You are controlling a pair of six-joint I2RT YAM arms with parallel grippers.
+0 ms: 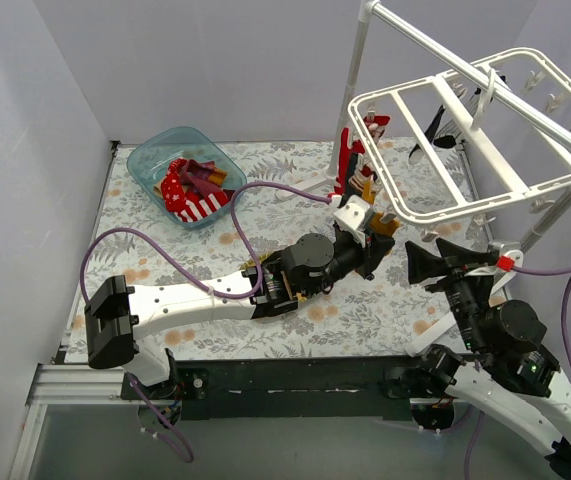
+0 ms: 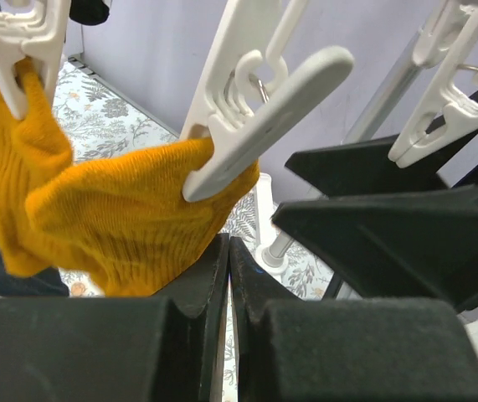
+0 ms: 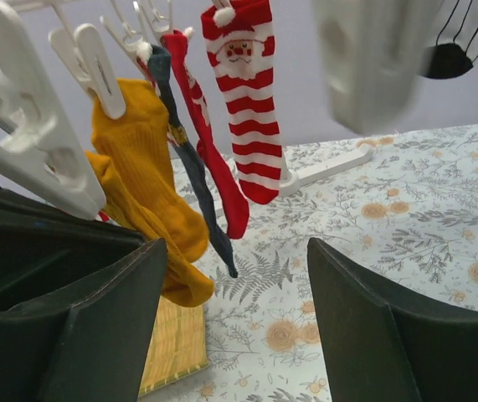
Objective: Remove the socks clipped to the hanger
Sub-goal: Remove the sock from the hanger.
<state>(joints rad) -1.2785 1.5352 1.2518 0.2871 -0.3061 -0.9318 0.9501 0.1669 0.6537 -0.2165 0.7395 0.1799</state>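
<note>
Mustard sock (image 2: 96, 218) on 2 clips (image 2: 255, 109) is hung just above left gripper (image 2: 228, 247), pressed together; right gripper (image 3: 237, 251) is spread, farther.

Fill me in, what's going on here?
The left gripper is shut just under a mustard yellow sock clipped to the white hanger; whether it pinches the fabric is unclear. The right gripper hangs open, holding nothing. A Santa striped sock and others are clipped too; several socks lie in the teal container.
</note>
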